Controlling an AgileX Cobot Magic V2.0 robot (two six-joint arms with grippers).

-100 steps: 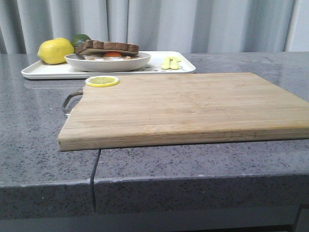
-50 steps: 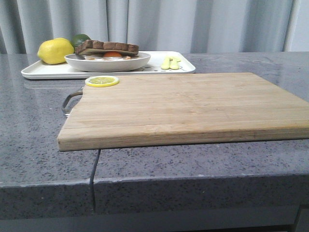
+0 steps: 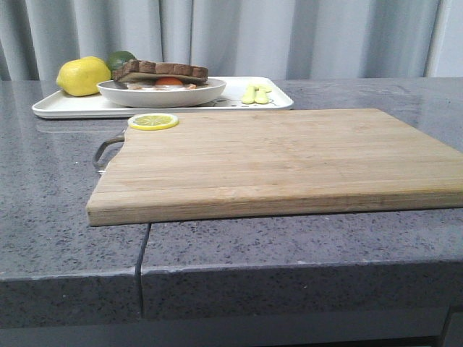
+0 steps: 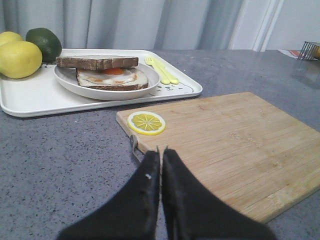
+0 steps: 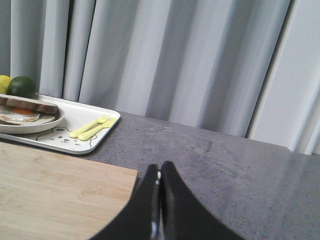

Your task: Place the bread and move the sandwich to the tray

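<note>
The white tray (image 3: 65, 107) lies at the back left of the counter, and its bear drawing shows in the right wrist view (image 5: 60, 135). On it stands the round white dish (image 4: 107, 92) with the egg-topped toast (image 4: 112, 77). A bread slice with a dark brown crust (image 4: 96, 62) lies on top of the egg, partly covering it. The stack also shows in the front view (image 3: 160, 71). My left gripper (image 4: 161, 150) is shut and empty, by the metal handle at the left of the cutting board. My right gripper (image 5: 160, 167) is shut and empty, by the board's far right corner. Neither gripper shows in the front view.
A wooden cutting board (image 3: 275, 159) with a metal handle fills the middle of the counter, and a lemon slice (image 3: 153, 121) lies on its far left corner. On the tray are lemons (image 3: 83, 76), a lime (image 3: 121, 58) and a yellow fork and spoon (image 3: 255, 94). Grey curtains hang behind.
</note>
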